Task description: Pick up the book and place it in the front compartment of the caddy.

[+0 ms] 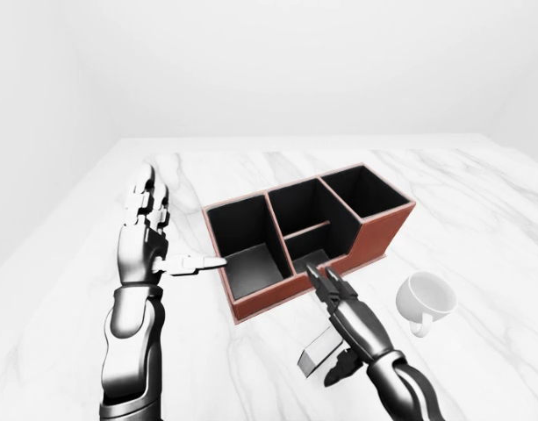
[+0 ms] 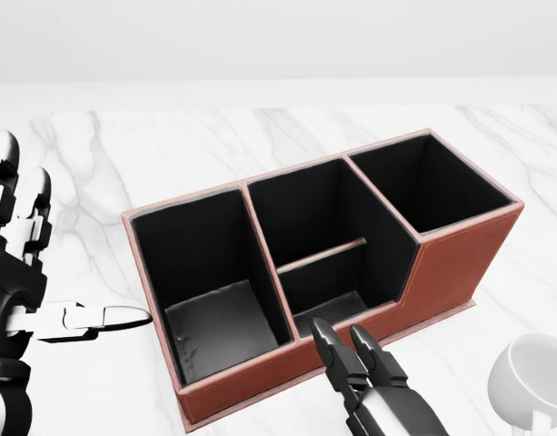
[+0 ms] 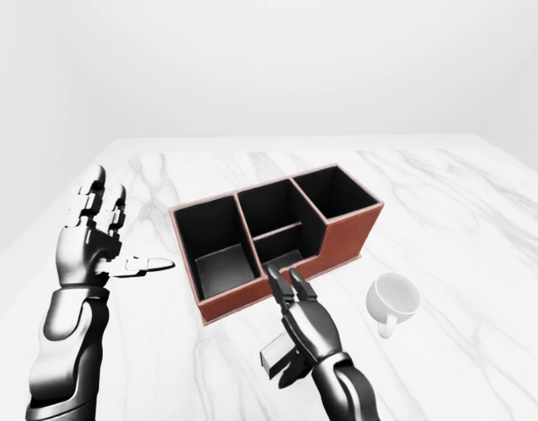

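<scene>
Right now the right hand (image 1: pixel 343 307) hovers just below the caddy (image 1: pixel 378 235) in the left-eye view, its two long fingers stretched toward the low middle wall and its thumb tucked under. Beneath that palm sits a small grey block, probably the book (image 1: pixel 318 351); whether the thumb is pinching it or it is lying on the desk (image 1: pixel 479 202) I cannot tell, as the hand covers much of it. The left hand (image 1: pixel 147 237) stands spread and upright to the left of the caddy, thumb pointing at its left wall and just short of touching it, holding nothing. A white mug (image 1: pixel 425 300) sits near the right hand, to the right in that view.

The caddy has a left bay, a tall right bay, and a middle section split by a low divider. I take the lower half of that section, nearest the hand, to be the front compartment.

To do this step well, the grip on the book should be confirmed first. Then lift it clear of the rim, turn it upright so its thin edge enters the narrow slot, and lower it straight. Keep the wrist away from the mug.
</scene>
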### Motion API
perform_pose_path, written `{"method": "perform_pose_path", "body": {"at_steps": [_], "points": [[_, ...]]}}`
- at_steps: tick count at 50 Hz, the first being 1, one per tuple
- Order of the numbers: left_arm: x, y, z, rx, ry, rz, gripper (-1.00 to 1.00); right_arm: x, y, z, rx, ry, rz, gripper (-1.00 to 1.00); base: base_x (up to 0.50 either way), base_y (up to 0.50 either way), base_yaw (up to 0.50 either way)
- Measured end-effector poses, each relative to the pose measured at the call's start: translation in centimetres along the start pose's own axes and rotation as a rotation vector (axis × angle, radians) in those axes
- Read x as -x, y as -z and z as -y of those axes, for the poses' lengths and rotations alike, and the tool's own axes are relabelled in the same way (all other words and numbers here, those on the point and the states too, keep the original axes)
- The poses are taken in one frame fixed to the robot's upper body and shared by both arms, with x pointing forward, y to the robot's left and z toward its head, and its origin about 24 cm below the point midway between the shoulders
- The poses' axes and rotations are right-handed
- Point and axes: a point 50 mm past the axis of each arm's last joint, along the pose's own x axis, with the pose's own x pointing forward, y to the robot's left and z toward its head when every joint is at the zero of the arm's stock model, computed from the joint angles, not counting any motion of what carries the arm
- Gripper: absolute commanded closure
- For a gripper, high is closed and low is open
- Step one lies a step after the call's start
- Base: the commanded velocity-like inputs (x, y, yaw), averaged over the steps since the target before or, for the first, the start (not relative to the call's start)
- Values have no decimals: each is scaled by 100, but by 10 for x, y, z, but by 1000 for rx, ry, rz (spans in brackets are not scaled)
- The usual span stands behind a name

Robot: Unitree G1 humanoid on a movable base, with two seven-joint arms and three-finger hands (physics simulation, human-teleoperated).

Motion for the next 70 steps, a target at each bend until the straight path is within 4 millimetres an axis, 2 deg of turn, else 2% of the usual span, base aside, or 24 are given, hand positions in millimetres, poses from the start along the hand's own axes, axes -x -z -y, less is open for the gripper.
{"method": "perform_pose_path", "body": {"at_steps": [70], "points": [[0, -1, 0, -2, 1, 3, -96, -2, 7, -12, 7, -23, -27, -100, 0, 0, 0]]}}
